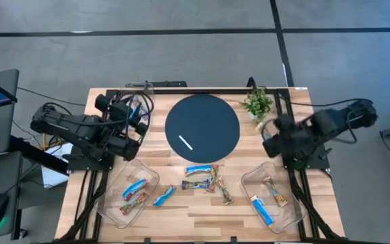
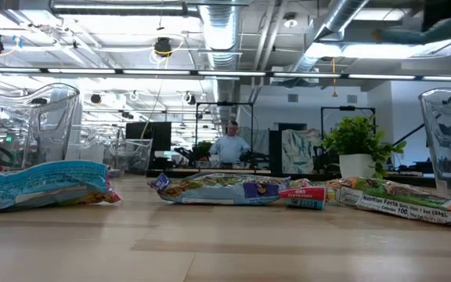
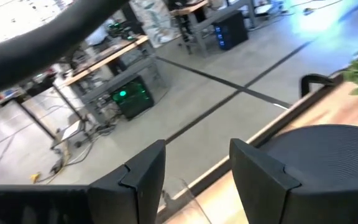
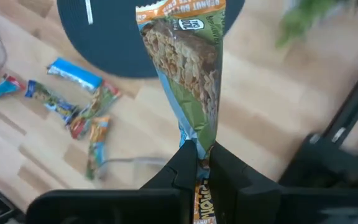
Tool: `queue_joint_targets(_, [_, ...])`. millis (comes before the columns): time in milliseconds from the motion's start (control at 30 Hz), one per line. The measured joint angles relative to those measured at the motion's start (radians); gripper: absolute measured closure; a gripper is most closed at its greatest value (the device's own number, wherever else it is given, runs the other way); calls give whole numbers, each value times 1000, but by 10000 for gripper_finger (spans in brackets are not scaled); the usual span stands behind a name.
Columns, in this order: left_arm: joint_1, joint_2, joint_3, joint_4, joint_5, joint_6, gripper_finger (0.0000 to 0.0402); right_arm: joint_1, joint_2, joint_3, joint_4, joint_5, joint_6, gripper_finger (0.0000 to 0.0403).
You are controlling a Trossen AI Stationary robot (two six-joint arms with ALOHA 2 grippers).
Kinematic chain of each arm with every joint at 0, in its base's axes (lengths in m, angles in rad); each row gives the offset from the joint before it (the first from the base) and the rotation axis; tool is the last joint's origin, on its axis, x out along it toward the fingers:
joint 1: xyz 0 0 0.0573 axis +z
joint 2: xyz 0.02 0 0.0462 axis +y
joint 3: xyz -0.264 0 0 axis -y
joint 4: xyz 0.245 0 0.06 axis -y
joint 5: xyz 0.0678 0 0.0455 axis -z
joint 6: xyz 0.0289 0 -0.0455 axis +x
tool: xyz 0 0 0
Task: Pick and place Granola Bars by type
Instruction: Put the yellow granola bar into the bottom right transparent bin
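My right gripper (image 4: 197, 155) is shut on a green and tan granola bar (image 4: 185, 62), held above the table's right side near the plant (image 1: 257, 103). My left gripper (image 3: 194, 168) is open and holds nothing; it waits over the table's far left part (image 1: 139, 115). Several bars (image 1: 203, 177) lie flat on the wood in the table's middle, blue and multicoloured. The left clear tray (image 1: 147, 177) holds a blue bar and a multicoloured one. The right clear tray (image 1: 249, 179) holds a blue bar (image 1: 263, 209) and a tan one (image 1: 275, 191). My right gripper pinches the green and tan bar around its middle between its two fingers. The bar lies about level, crosswise to the fingers. It is lifted clear of the table.
A dark round mat (image 1: 212, 115) with a thin white stick (image 1: 185, 142) lies in the table's far middle. A small potted plant stands at the far right corner. Bare wood shows along the near edge (image 1: 202, 220). A person sits in the room beyond (image 2: 230, 145).
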Motion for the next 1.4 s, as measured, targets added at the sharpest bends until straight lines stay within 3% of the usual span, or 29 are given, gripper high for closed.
queue_joint_targets(233, [91, 0, 0, 0, -14, -4, 228, 256, 75, -52, 97, -3, 319, 386])
queue_joint_targets(467, [161, 0, 0, 0, -16, -5, 228, 442, 201, -56, 187, -72, 525, 386])
queue_joint_targets(633, [202, 1, 0, 0, -16, -5, 228, 505, 274, -56, 271, -105, 593, 381])
queue_joint_targets(900, [224, 1, 0, 23, -13, 5, 228, 509, 369, -56, 274, -252, 607, 374])
queue_joint_targets(1033, [224, 1, 0, 25, 25, 8, 228, 507, 386, -56, 275, -255, 601, 341])
queue_joint_targets(1267, [223, 1, 0, 49, 111, 61, 228, 507, 383, -56, 266, -242, 588, 237])
queue_joint_targets(1400, [223, 1, 0, 129, 198, 175, 228, 506, 369, -52, 288, -117, 524, 185])
